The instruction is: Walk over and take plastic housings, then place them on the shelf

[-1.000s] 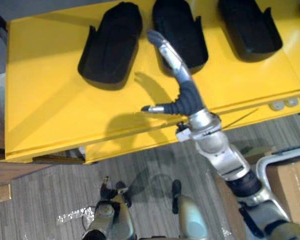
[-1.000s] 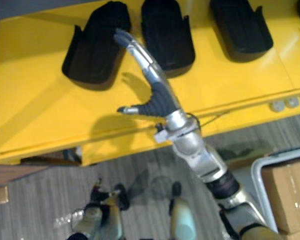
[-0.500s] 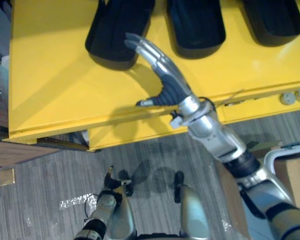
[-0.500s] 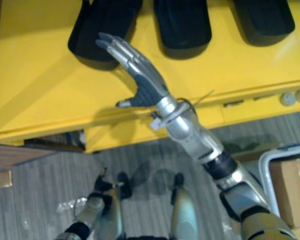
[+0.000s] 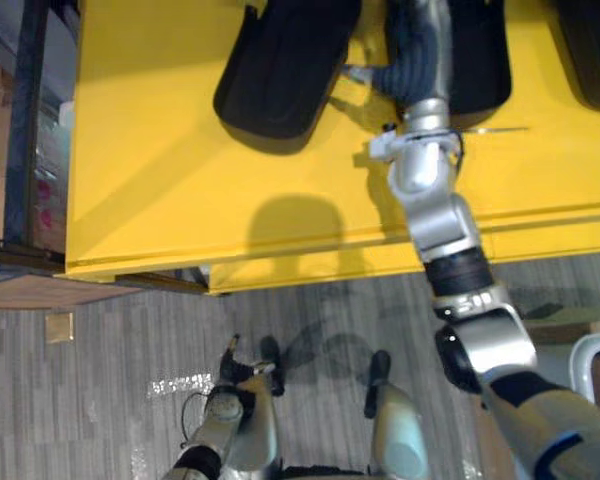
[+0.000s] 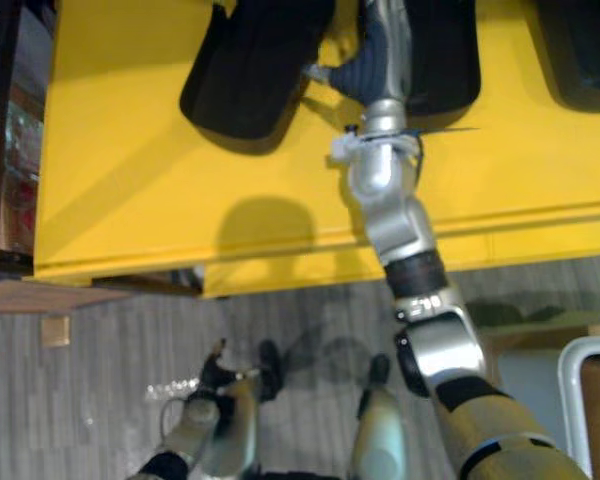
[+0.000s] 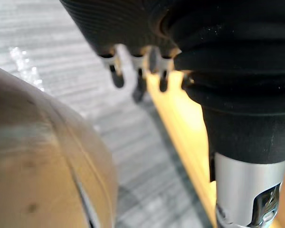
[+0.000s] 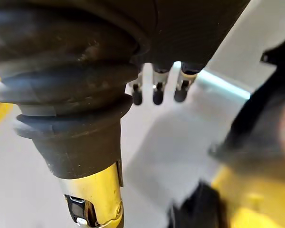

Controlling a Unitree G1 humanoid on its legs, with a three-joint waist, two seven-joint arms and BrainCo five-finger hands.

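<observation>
Three black plastic housings lie along the far side of the yellow table: a left one, a middle one and a right one cut by the picture's edge. My right hand reaches across the table and lies over the middle housing's left part, thumb pointing toward the left housing. In the right wrist view its fingers are straight and hold nothing, with a black housing beside them. My left hand hangs low over the floor, fingers relaxed and empty.
The table's front edge runs across the middle of the view. A dark shelf frame stands left of the table, above a wooden board. A white bin rim sits at the lower right on grey plank floor.
The camera has moved closer to the table. My right hand went forward from the table's front edge, past the gap between left and middle housings, onto the middle housing.
</observation>
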